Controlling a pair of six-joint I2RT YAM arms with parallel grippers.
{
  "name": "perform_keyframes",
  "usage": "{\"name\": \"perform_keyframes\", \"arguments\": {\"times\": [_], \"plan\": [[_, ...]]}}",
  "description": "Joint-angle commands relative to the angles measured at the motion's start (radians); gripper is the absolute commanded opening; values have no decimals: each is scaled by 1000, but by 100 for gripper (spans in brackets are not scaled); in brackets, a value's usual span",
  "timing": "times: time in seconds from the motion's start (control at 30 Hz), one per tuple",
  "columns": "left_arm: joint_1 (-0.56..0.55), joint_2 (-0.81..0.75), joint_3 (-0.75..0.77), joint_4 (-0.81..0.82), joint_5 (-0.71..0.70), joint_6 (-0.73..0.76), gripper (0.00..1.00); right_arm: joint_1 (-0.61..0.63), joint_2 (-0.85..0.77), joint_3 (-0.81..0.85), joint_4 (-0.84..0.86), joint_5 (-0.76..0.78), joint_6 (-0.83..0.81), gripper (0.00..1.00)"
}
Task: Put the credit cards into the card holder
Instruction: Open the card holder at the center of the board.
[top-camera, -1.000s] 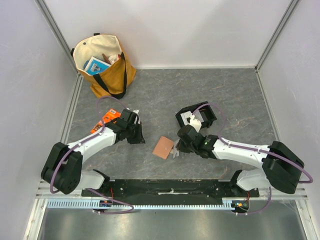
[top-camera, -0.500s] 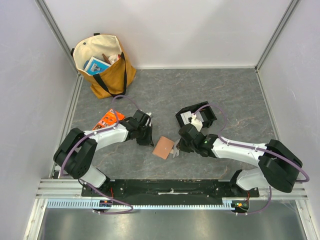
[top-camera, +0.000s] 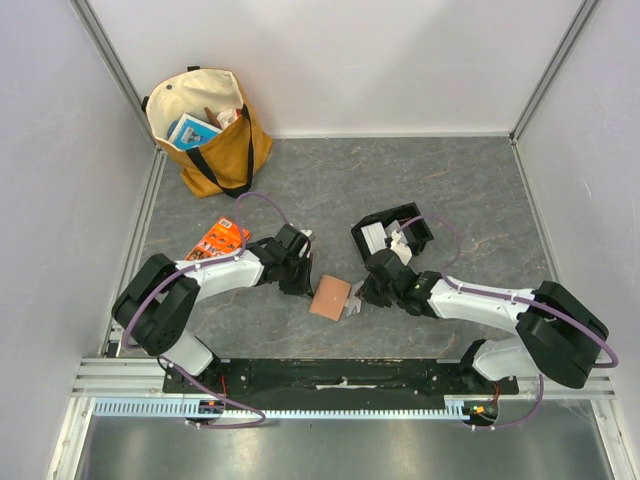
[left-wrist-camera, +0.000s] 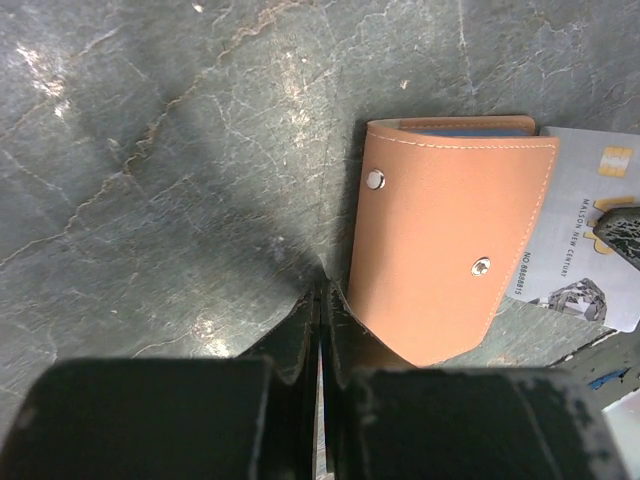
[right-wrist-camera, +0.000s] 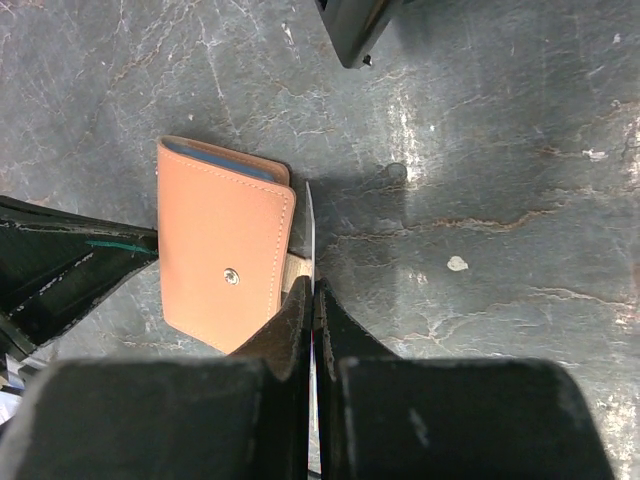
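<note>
Right gripper (right-wrist-camera: 312, 292) is clamping edge-on a thin white rectangular credit card (left-wrist-camera: 582, 232), whose inner long edge is meeting the side edge of the flat, folded tan-brown leather card holder (left-wrist-camera: 448, 235) lying between the two arms. Left gripper (left-wrist-camera: 320, 296), jaws pressed together on nothing, is sitting just beside the holder's opposite edge. Open grey marbled table (top-camera: 330, 185) is lying beyond the holder's far edge, while a black plastic tray (top-camera: 357, 233) is crowding close behind the right gripper and an orange printed packet (top-camera: 216, 238) is lying near the left arm.
</note>
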Motion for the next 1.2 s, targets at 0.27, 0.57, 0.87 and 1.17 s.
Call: {"name": "perform_keyframes", "arguments": {"times": [0.27, 0.57, 0.87, 1.17], "plan": [[-24, -7, 35, 12, 18, -5, 2, -5, -5, 13, 171, -100, -27, 0], [-24, 2, 48, 3, 8, 2, 2, -1, -1, 67, 225, -170, -79, 0], [-21, -10, 44, -2, -40, -31, 2, 41, 100, 122, 307, -252, -110, 0], [10, -25, -40, 40, -55, -108, 2, 108, 211, 246, 179, -180, -183, 0]]}}
